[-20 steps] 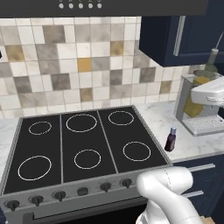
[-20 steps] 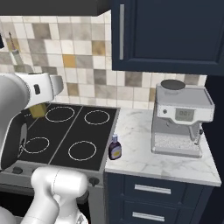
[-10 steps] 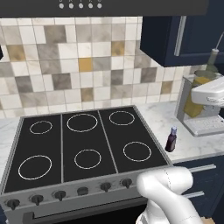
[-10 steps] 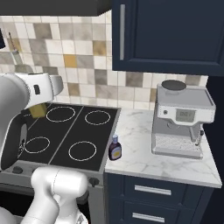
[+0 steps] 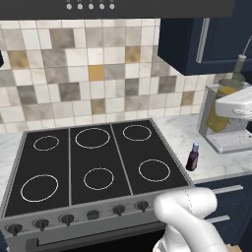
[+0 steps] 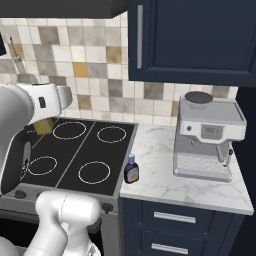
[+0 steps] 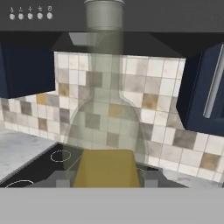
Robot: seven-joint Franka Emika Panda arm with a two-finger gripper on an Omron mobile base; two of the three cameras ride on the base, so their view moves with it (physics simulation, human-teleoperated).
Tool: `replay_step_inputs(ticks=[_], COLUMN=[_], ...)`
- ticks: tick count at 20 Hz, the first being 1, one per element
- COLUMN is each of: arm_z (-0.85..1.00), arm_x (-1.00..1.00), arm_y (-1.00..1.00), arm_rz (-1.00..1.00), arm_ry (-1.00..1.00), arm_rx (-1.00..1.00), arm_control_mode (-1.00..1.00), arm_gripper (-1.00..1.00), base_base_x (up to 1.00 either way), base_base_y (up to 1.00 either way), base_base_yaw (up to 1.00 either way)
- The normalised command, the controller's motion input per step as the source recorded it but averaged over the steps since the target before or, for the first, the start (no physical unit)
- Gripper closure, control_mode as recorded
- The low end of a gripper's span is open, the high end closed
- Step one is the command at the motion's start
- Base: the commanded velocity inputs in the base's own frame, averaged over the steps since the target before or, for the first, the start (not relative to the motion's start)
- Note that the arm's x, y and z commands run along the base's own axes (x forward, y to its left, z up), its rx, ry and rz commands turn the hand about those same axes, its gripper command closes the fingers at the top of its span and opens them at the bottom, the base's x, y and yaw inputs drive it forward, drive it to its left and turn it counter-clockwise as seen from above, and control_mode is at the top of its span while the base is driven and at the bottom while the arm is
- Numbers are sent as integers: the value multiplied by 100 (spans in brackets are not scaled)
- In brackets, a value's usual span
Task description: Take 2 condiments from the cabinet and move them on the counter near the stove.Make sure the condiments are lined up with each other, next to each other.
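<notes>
Hand view looks straight through the oil bottle [image 7: 105, 131], a clear glass flask with a thin neck and yellow-olive oil in its lower part; it stands so close to the lens that the gripper's fingertips are hidden behind it, though the bottle sitting upright between the two grey finger blocks at the bottom reads as a grip on it. In the left base view the same bottle [image 5: 224, 106] hangs at the right edge above the counter [image 5: 179, 135], half covered by the white hand and set against the espresso machine [image 5: 231, 138], so its base cannot be made out. In the right base view only its thin neck [image 6: 17, 62] and a patch of yellow oil show beside the white forearm. The shorter sauce bottle [image 6: 131, 170], dark red-brown with a blue cap and pale label, stands upright on the white veined marble just beside the stove [image 6: 75, 150], near its front right corner. The stove top is black glass with white rings, its steel front carrying a row of knobs [image 5: 93, 214]. Mottled beige tiles [image 5: 98, 74] back it, with navy door cabinets [image 6: 190, 40] above the steel espresso machine.
</notes>
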Motion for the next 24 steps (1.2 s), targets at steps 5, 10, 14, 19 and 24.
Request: replay_step_inputs(ticks=[5, 10, 14, 19, 24], arm_z=[-12, -52, -77, -64, -62], arm_x=[0, 0, 0, 8, 19], arm_y=[-3, -23, -67, -53, -38], arm_rz=[0, 10, 18, 14, 2], arm_ry=[4, 8, 6, 2, 0], arm_rx=[0, -1, 0, 0, -1], arm_control_mode=[-100, -100, -100, -100, -100], arm_gripper=[100, 100, 100, 100, 100], base_base_x=[0, 0, 0, 0, 0], base_base_y=[0, 0, 0, 0, 0], base_base_yaw=[0, 0, 0, 0, 0])
